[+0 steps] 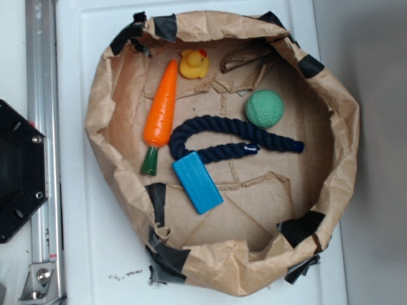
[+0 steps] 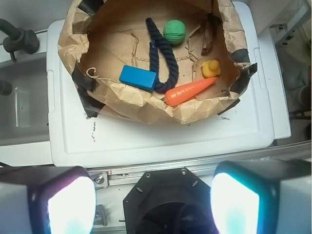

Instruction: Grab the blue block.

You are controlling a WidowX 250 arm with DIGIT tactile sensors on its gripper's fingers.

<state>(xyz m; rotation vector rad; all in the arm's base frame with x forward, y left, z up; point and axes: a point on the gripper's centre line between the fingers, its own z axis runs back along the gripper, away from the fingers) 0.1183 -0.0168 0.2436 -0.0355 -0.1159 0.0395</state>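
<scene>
The blue block (image 1: 198,182) is a flat sky-blue slab lying on the floor of a brown paper bowl (image 1: 343,146), just below the navy rope (image 1: 232,138) and right of the carrot's green tip. In the wrist view the block (image 2: 138,77) lies at the bowl's near left. My gripper (image 2: 153,202) is not in the exterior view. In the wrist view its two fingers (image 2: 66,204) are wide apart with nothing between them, high above the robot base (image 2: 168,200), well short of the bowl.
In the bowl lie an orange toy carrot (image 1: 161,113), a yellow duck (image 1: 194,64) and a green ball (image 1: 264,108). The bowl stands on a white table (image 1: 95,241). A metal rail (image 1: 39,127) and the black robot base (image 1: 19,171) are at the left.
</scene>
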